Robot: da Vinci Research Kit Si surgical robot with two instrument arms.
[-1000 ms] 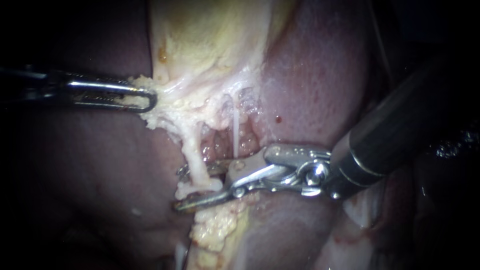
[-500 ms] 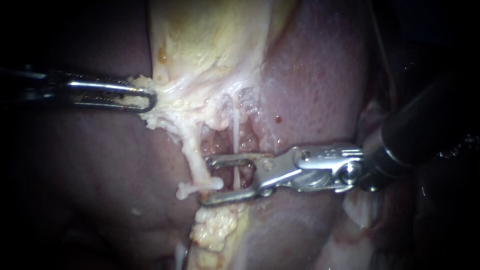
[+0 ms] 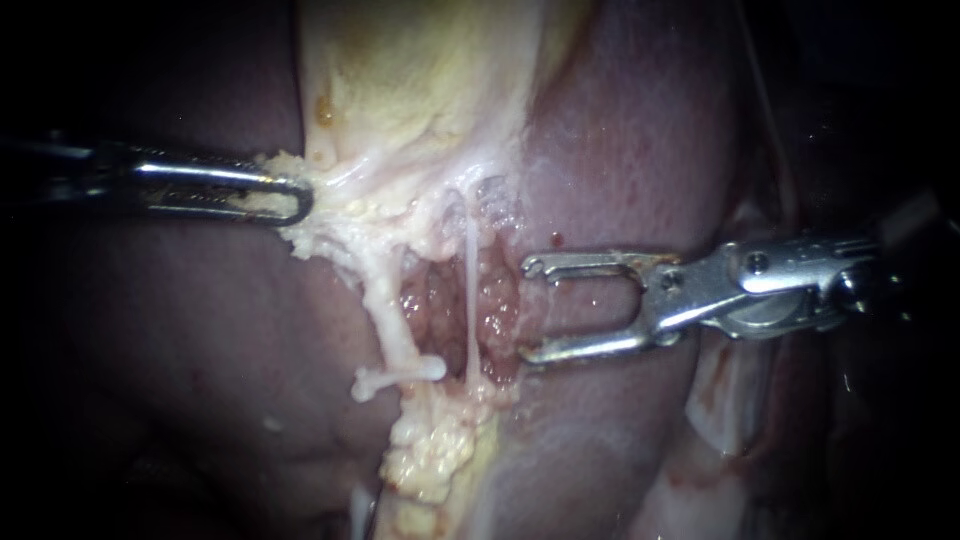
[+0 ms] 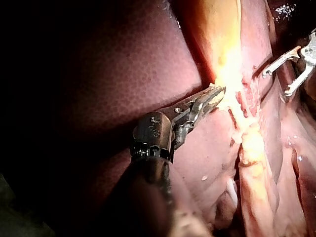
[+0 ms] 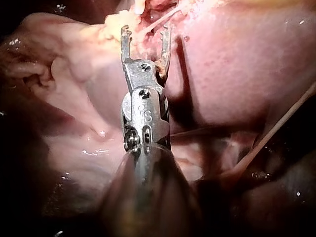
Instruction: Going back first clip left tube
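Right instrument [image 3: 527, 309] stands at three o'clock of the left tube [image 3: 392, 320], jaws agape and empty; left instrument [image 3: 296, 200] clenches fatty tissue [image 3: 345, 228]. Retreat looks nearly done.

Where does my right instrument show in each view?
Endoscope view: the right instrument comes in from the right, open, beside the thin tube but apart from it.
Left wrist view: the right instrument lies beyond the left instrument.
Right wrist view: the right instrument is central, open toward the tube.
Shared landmark: the yellowish tissue clump.
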